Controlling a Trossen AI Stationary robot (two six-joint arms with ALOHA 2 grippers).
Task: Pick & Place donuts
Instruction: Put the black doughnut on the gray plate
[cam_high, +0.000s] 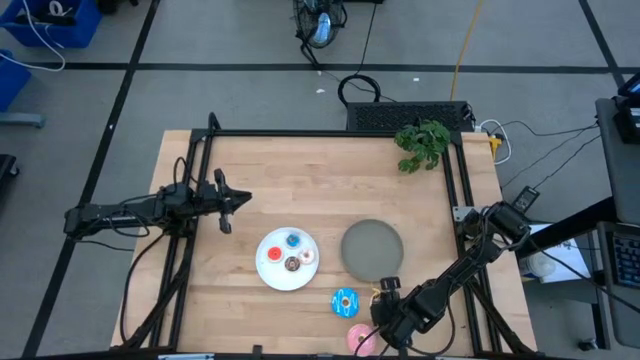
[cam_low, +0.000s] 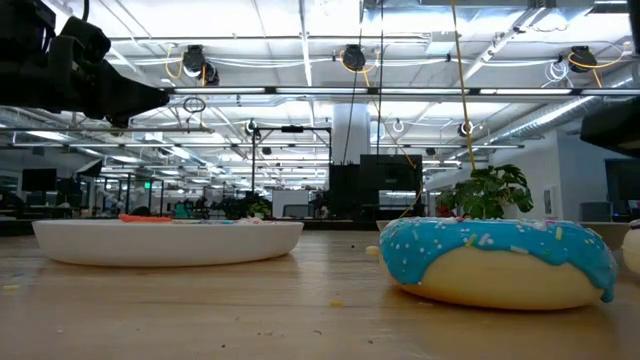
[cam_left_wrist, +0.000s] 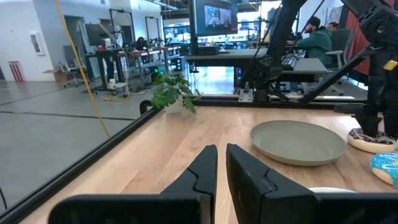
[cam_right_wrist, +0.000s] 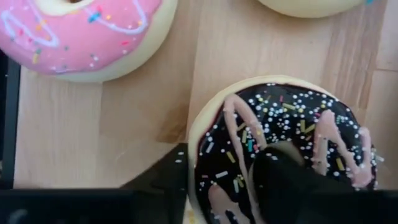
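Right gripper (cam_right_wrist: 249, 180) pinches the chocolate sprinkled donut (cam_right_wrist: 280, 143) through its hole and rim; it lies flat beside the pink-iced donut (cam_right_wrist: 81, 34).

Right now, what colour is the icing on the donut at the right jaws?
Dark chocolate icing with pink drizzle and coloured sprinkles on that donut, clearest in the right wrist view.

the right gripper's finger (cam_right_wrist: 298, 186) is covering the chocolate donut's (cam_right_wrist: 249, 124) hole. the frame edge is cutting off the pink donut (cam_right_wrist: 81, 37).
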